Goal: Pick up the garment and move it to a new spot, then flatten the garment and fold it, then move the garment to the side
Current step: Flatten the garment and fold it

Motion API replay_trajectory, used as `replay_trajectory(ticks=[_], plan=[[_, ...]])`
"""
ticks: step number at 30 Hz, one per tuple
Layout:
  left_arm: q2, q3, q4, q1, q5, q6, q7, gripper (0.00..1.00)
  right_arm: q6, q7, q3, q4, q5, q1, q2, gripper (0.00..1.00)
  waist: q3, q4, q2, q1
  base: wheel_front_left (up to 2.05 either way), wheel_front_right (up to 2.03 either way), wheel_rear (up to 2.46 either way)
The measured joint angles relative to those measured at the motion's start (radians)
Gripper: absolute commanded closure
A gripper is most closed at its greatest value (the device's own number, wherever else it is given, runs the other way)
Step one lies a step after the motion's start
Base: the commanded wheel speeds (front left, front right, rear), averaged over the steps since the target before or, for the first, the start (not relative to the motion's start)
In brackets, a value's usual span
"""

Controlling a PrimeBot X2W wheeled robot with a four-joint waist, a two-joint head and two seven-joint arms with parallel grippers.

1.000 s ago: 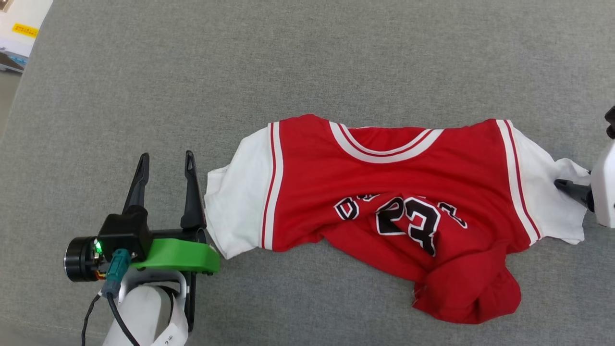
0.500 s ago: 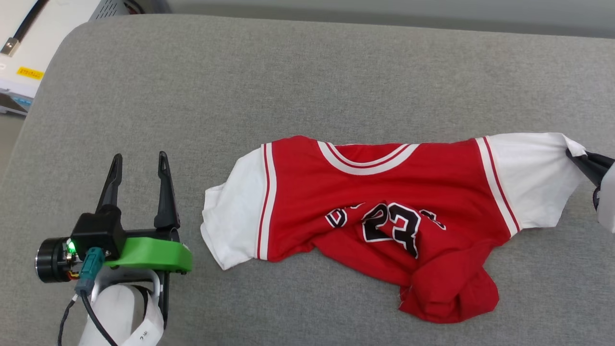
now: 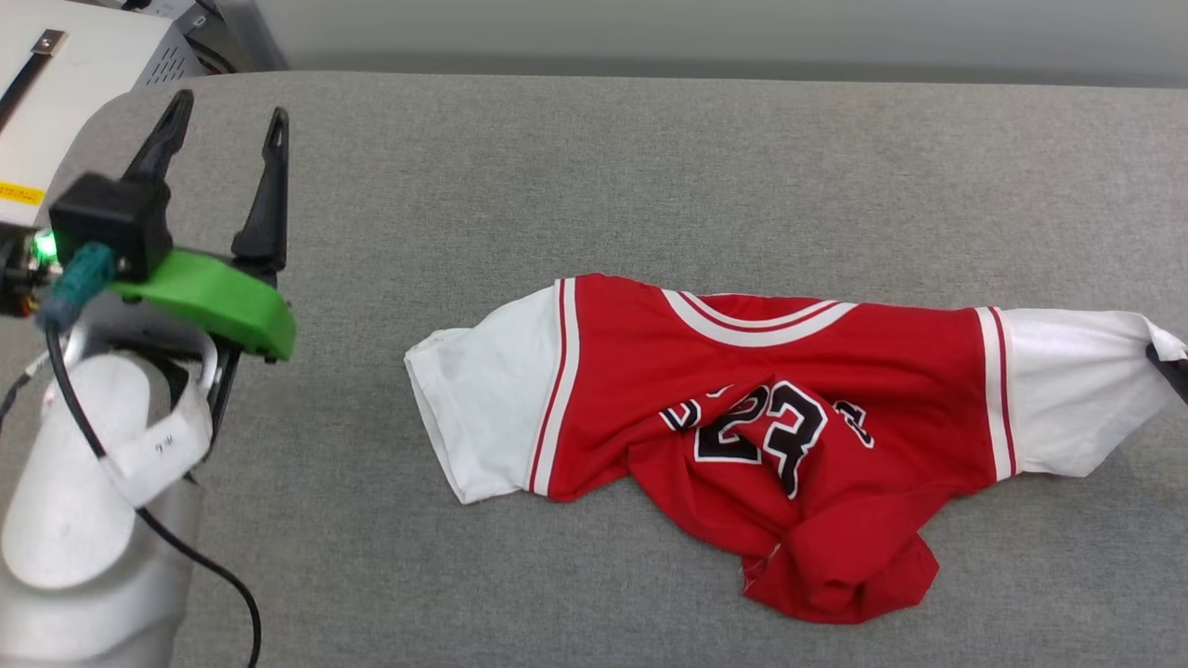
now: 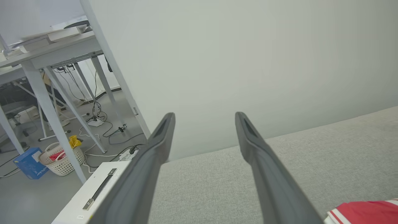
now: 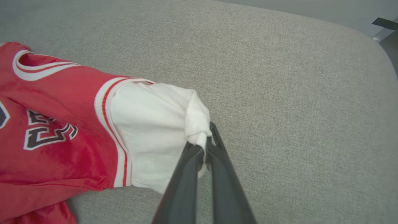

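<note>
**Head view.** Shows the garment (image 3: 742, 417) lying chest-up on the grey cushion (image 3: 650, 167), right of centre, with the collar to the far side and the lower body bunched in a heap at the near side. Shows the right gripper (image 3: 1174, 371) at the right edge, touching the tip of the white sleeve (image 3: 1067, 390). Shows the left gripper (image 3: 229, 107) raised at the far left, well apart from the garment and near a white box (image 3: 74, 56).
- Probable fault: lifting from one sleeve tip alone. Expect the body to hang, twist and land more crumpled at the new spot.
- Probable fault: dragging rather than lifting. Expect the near heap to tighten through friction on the cushion.

**Left wrist view.** Looks past the far edge of the cushion toward a pale wall, with a red-and-white corner of the garment at the lower right.
- Hand state: fingers spread wide, nothing between them, touching nothing.

**Right wrist view.** Looks along the fingers onto the sleeve, gathered into a small knot at the tips.
- Probable fault: slip under load, caused by a shallow bite at the very edge of thin cloth.
- Hand state: jaws pressed together, pinching the sleeve cuff, with no other contact visible.
</note>
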Motion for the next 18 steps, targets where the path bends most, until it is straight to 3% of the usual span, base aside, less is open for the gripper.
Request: replay_trajectory(ticks=[6,11,18], plan=[[0.099,-0.191,0.063,-0.186,-0.195,-0.011,0.279,0.0,0.0,0.007,-0.038,-0.023,-0.025,0.028,0.028,1.0,0.022,-0.016,0.0,0.0,0.0,0.0,0.0],[0.205,-0.395,0.105,-0.291,-0.421,-0.011,0.613,0.0,0.0,0.026,-0.059,-0.049,-0.042,0.029,0.052,1.0,0.047,-0.033,0.0,0.0,0.0,0.0,0.0],[0.256,-0.548,0.159,-0.364,-0.635,-0.011,0.866,0.0,0.0,0.051,-0.071,-0.08,-0.062,0.024,0.066,1.0,0.089,-0.057,0.0,0.0,0.0,0.0,0.0]])
